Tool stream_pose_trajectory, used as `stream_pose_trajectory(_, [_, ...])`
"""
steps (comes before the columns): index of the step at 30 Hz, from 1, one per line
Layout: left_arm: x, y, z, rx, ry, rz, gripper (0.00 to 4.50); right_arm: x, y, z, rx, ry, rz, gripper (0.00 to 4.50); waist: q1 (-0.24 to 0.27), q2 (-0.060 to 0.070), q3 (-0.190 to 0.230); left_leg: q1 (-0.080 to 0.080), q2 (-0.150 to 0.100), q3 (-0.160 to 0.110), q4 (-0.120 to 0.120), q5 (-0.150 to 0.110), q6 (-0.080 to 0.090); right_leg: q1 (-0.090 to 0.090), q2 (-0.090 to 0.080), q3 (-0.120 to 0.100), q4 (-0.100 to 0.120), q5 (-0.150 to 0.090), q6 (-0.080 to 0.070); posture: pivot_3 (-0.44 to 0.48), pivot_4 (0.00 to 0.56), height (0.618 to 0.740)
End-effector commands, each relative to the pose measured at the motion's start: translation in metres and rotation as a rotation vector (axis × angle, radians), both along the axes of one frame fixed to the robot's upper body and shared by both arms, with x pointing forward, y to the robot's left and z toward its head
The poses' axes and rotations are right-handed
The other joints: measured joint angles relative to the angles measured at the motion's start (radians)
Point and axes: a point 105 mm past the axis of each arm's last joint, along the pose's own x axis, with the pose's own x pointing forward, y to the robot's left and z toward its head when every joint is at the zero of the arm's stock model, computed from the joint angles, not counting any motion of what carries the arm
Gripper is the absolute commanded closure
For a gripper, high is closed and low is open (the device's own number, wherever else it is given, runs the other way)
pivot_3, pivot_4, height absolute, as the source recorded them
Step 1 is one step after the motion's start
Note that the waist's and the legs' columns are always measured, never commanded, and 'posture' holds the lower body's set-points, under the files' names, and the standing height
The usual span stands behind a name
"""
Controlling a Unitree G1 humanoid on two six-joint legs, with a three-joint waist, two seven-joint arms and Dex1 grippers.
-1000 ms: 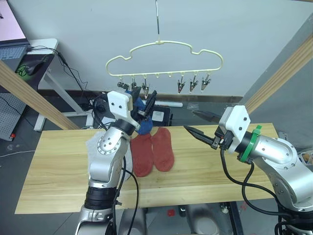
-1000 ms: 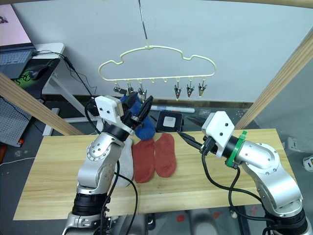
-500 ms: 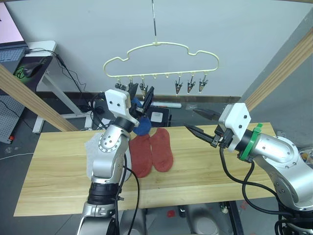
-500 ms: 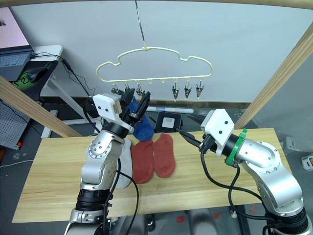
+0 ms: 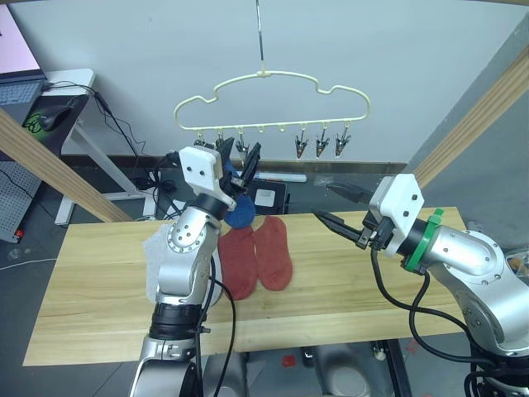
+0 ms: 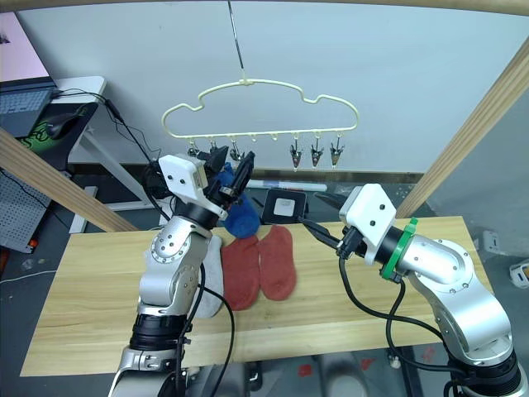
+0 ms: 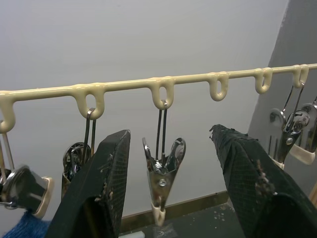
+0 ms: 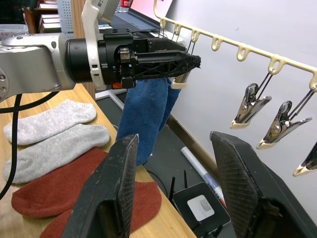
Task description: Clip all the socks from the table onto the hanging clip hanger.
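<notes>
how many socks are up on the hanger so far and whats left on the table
Blue socks already hang from clips at the clip hanger's left end. The left gripper, jaws open, brackets an empty clip and holds nothing. Still on the table: two red socks and two grey socks.

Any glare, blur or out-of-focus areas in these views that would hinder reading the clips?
Left wrist view: the black fingers of the left tool are soft at close range, while the silver metal clip between them is sharp. Right wrist view: clips on the pale-yellow wire hanger read crisply against the plain wall. Left eye view: even light, no glare on the pale wooden table.
</notes>
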Motion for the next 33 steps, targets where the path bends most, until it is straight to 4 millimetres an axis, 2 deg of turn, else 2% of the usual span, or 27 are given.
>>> stream_pose_trajectory(1, [-0.003,-0.001,0.010,0.000,-0.042,0.004,1.70,-0.009,0.004,0.006,0.007,-0.036,0.028,2.08,0.000,0.000,0.000,0.000,0.000,0.000,0.000,0.000,0.000,0.000,0.000,0.000,0.000,0.000,0.000,-0.251,0.262,0.736])
stream_pose_trajectory(12, [0.000,-0.001,0.008,0.042,-0.026,0.026,1.70,-0.010,0.004,0.004,0.005,-0.030,0.030,2.08,0.000,0.000,0.000,0.000,0.000,0.000,0.000,0.000,0.000,0.000,0.000,0.000,0.000,0.000,0.000,-0.252,0.259,0.736])
stream_pose_trajectory(31, [0.006,-0.003,0.025,0.092,0.002,0.090,1.70,-0.009,0.004,0.003,0.003,-0.025,0.030,2.08,0.000,0.000,0.000,0.000,0.000,0.000,0.000,0.000,0.000,0.000,0.000,0.000,0.000,0.000,0.000,-0.246,0.262,0.736])
stream_pose_trajectory(33, [0.006,-0.003,0.026,0.090,0.003,0.090,2.05,-0.009,0.004,0.003,0.003,-0.025,0.030,2.08,0.000,0.000,0.000,0.000,0.000,0.000,0.000,0.000,0.000,0.000,0.000,0.000,0.000,0.000,0.000,-0.246,0.263,0.736])
